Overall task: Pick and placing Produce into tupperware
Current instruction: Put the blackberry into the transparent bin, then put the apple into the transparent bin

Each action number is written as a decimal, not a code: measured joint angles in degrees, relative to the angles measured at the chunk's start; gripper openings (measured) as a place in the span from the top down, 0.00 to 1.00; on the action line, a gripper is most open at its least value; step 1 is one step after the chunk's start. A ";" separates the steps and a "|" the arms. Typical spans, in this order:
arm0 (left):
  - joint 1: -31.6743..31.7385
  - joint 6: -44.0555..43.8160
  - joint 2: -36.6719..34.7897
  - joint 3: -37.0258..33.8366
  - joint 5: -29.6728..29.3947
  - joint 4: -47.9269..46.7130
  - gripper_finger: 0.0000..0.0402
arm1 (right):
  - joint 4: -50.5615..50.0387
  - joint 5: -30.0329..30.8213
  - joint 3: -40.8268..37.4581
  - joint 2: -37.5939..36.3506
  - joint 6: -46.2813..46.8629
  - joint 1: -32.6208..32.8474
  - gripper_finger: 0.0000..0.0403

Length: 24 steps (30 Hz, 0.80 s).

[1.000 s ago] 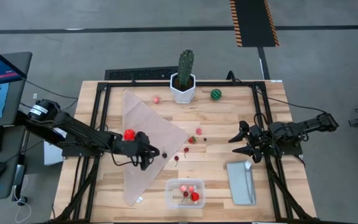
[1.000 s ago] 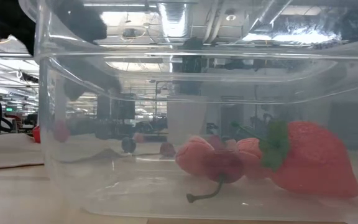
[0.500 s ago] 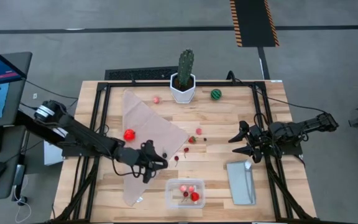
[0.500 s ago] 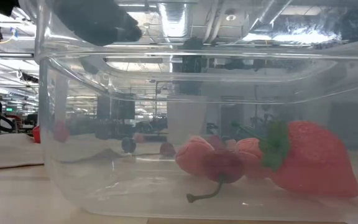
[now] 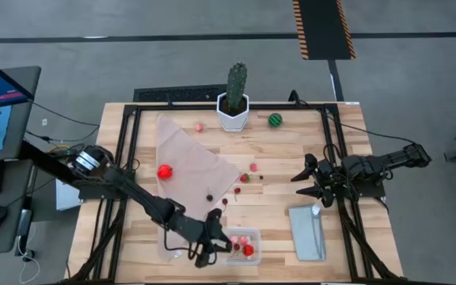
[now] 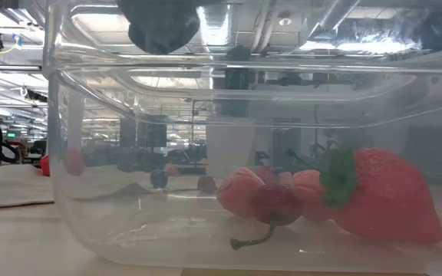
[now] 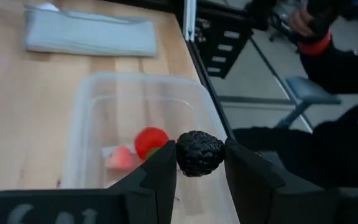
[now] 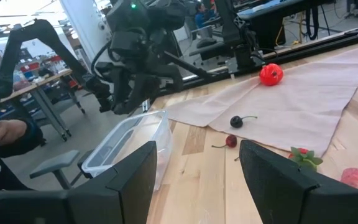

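Note:
The clear tupperware tub [image 5: 237,245] stands near the table's near edge and holds a red strawberry [image 6: 382,201], pink bits [image 6: 242,190] and a cherry [image 6: 275,204]. My left gripper [image 5: 214,241] hovers over the tub's left end, shut on a dark bumpy berry [image 7: 199,153]. More produce lies on the table: a strawberry [image 5: 165,171] and a cherry [image 5: 210,197] on the beige cloth [image 5: 192,162], small pieces [image 5: 248,176] on the wood, and a green striped ball [image 5: 275,120] by the far edge. My right gripper [image 5: 301,178] waits open at the right. My left gripper pinches the dark berry [image 7: 199,153] between its two fingers [image 7: 163,171], one pad on each side of it. The arm reaches in slanting from the table's left and far side. The berry is lifted clear, above the tub's rim [image 7: 210,106].
A cactus in a white pot [image 5: 235,99] stands at the far edge. The folded grey-blue cloth [image 5: 307,231] lies right of the tub. Black frame rails [image 5: 129,138] run along both table sides. A person sits beyond the near edge [image 7: 347,68].
My left gripper has travelled from over the beige cloth toward the table's near edge and to the right, ending above the tub's left end. It has stayed shut on the dark berry throughout. My right arm has kept still.

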 joint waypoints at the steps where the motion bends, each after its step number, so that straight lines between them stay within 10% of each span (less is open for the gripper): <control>1: -0.13 0.06 0.32 0.36 -0.28 -0.01 0.72 | 0.00 -0.02 0.00 0.00 0.02 -0.01 0.37; 24: -0.02 2.49 0.16 0.38 -12.37 -6.64 0.42 | 0.00 -0.07 0.00 0.00 0.00 0.00 0.37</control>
